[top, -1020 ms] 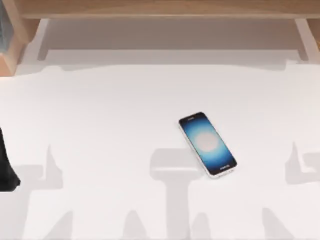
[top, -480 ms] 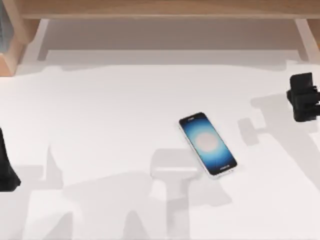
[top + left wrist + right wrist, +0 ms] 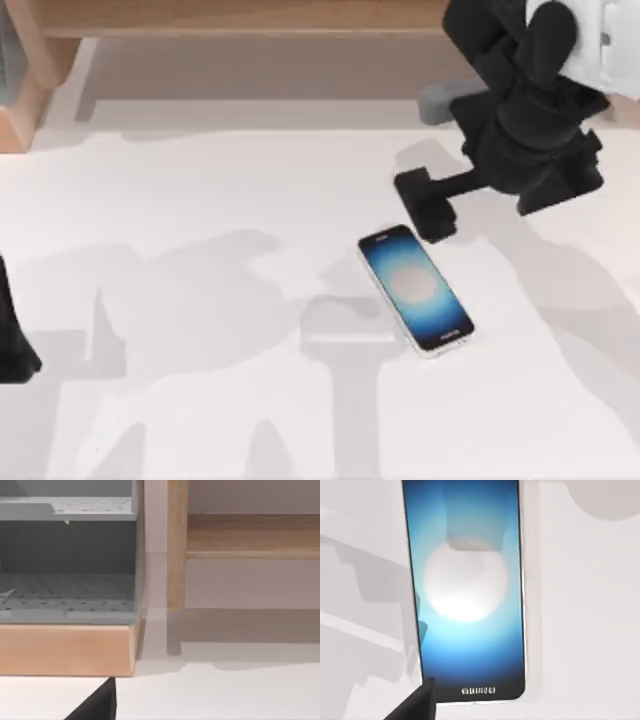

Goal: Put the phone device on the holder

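The phone device (image 3: 415, 290) lies flat and screen-up in the middle of the white table, slanted, with its far end toward the left. Its glowing blue-and-white screen (image 3: 465, 590) is close under the right wrist camera. My right gripper (image 3: 425, 212) hangs just beyond the phone's far end, a little to its right, apart from it and holding nothing. A black shape (image 3: 12, 335) cut off by the table's left edge may be the holder. A black bit of my left gripper (image 3: 97, 705) shows in the left wrist view, parked and facing the shelf.
A wooden shelf unit (image 3: 250, 20) runs along the back of the table. Its left end holds a grey perforated compartment (image 3: 67, 565) on a wooden base. The white table (image 3: 200, 400) stretches open to the left of and in front of the phone.
My right arm has swung in from the right edge to the back right, bringing its gripper close behind the phone. The phone and the black shape at the left have not moved.
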Tool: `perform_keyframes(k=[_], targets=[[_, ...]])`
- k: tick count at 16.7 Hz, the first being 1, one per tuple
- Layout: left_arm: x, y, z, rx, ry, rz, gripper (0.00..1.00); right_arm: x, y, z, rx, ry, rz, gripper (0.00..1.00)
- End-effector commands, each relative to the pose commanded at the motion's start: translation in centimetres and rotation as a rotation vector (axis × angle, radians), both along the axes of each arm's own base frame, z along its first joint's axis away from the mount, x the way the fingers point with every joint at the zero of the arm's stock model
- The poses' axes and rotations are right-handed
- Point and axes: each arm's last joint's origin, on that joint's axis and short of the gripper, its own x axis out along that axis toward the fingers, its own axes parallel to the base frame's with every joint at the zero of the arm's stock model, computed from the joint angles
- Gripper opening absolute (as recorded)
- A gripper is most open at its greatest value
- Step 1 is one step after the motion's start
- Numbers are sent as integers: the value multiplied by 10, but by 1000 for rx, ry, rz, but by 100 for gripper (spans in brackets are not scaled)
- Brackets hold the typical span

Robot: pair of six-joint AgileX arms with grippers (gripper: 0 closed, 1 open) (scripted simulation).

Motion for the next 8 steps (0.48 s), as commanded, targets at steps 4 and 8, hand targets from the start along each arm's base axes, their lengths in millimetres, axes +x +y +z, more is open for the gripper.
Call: perform_keyframes(k=[4, 8], targets=[[0, 0, 0, 0, 0, 0, 100, 21, 41, -35, -67, 124, 42, 100], [0, 0, 0, 0, 0, 0, 100, 26, 55, -46, -85, 153, 57, 100]])
